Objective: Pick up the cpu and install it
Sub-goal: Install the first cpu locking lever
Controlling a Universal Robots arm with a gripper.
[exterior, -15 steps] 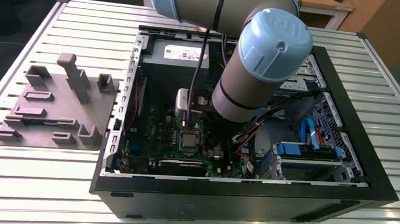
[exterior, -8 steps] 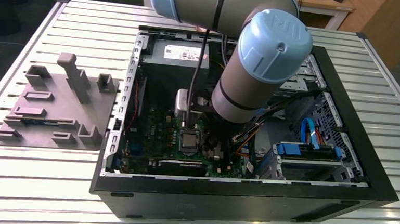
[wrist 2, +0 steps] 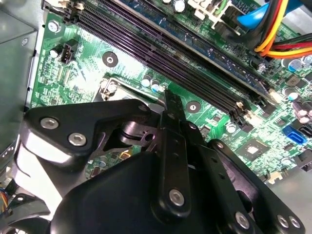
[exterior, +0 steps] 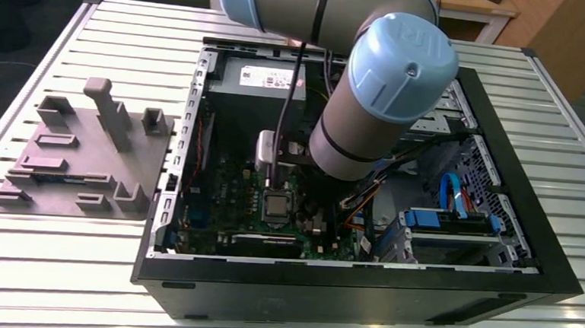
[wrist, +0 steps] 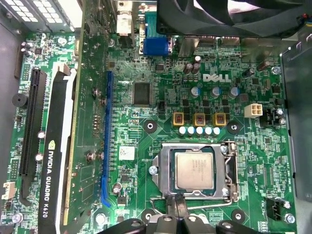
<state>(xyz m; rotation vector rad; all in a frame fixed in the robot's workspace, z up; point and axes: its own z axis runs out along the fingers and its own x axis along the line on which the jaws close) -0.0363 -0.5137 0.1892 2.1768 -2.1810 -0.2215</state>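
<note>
1. Small flat square silvery-grey cpu (wrist: 195, 170) lies in the square metal-framed socket (wrist: 163, 170) of the green circuit board (wrist: 165, 73), lower centre of the exterior view.
2. Black pincer (wrist: 178, 205) is poised just beside the socket's edge, apparently clenched, grasping nothing.
3. Open black case (exterior: 366, 298) stands on the pale slatted surface (exterior: 62, 272).

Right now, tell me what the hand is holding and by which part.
Nothing. The cpu lies flat in the socket, apart from the hand, which is shut at the socket's edge.
</note>
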